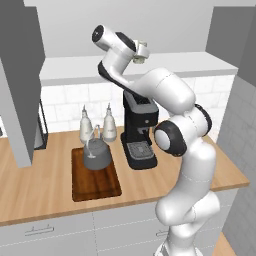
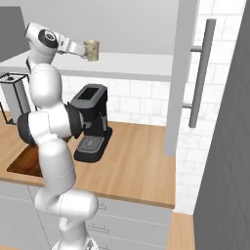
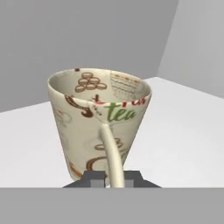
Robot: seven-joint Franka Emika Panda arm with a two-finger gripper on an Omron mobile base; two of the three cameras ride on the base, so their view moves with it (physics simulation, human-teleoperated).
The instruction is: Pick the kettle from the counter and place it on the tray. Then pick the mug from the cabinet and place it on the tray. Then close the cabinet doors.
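The cream mug [image 3: 98,127], printed with brown and green patterns, sits right in front of the hand, and its handle runs down between my gripper's [image 3: 116,178] fingertips. My gripper [image 2: 84,50] is shut on the mug [image 2: 92,50] just above the white shelf of the open cabinet [image 2: 136,65]. From the left base view the mug [image 1: 142,53] peeks out behind the raised wrist. The dark grey kettle [image 1: 96,154] stands on the brown tray [image 1: 100,187] on the counter [image 1: 45,192]. Both cabinet doors [image 1: 20,90] [image 2: 183,73] stand open.
A black coffee machine [image 1: 139,135] stands right of the tray. Two white bottles [image 1: 86,125] [image 1: 109,125] are behind the kettle. A silver appliance [image 2: 14,95] sits at the counter's far left. The open right door's bar handle [image 2: 200,73] juts out beside a grey wall panel [image 2: 224,146].
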